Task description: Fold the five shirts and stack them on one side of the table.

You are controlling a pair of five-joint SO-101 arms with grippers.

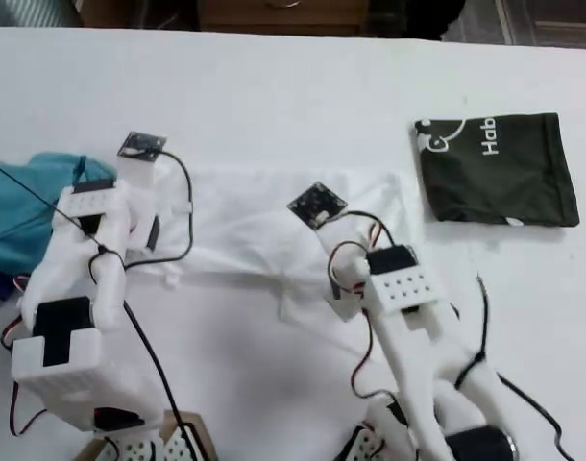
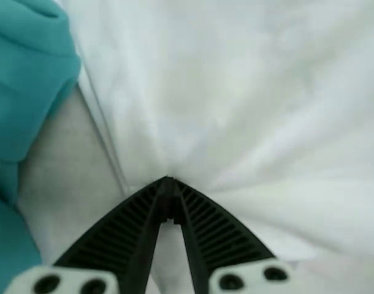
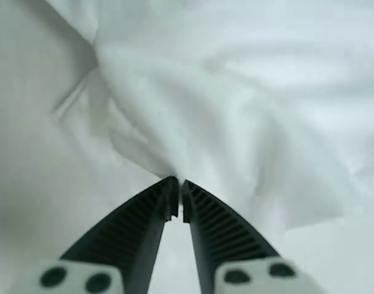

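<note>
The left gripper (image 2: 168,184) and right gripper (image 3: 176,184) are each pinching the rumpled white fabric shirt (image 1: 245,221) lying mid-frame in the high view. A bunched teal shirt (image 1: 24,206) is lying at the left edge, and a folded dark green shirt (image 1: 500,168) at the upper right.

- The teal shirt (image 1: 29,202): cut off at the high view's left edge, partly covered by the left arm (image 1: 77,279).
- The white shirt (image 1: 255,221): near edge hidden under that arm and the right arm (image 1: 408,288).
</note>
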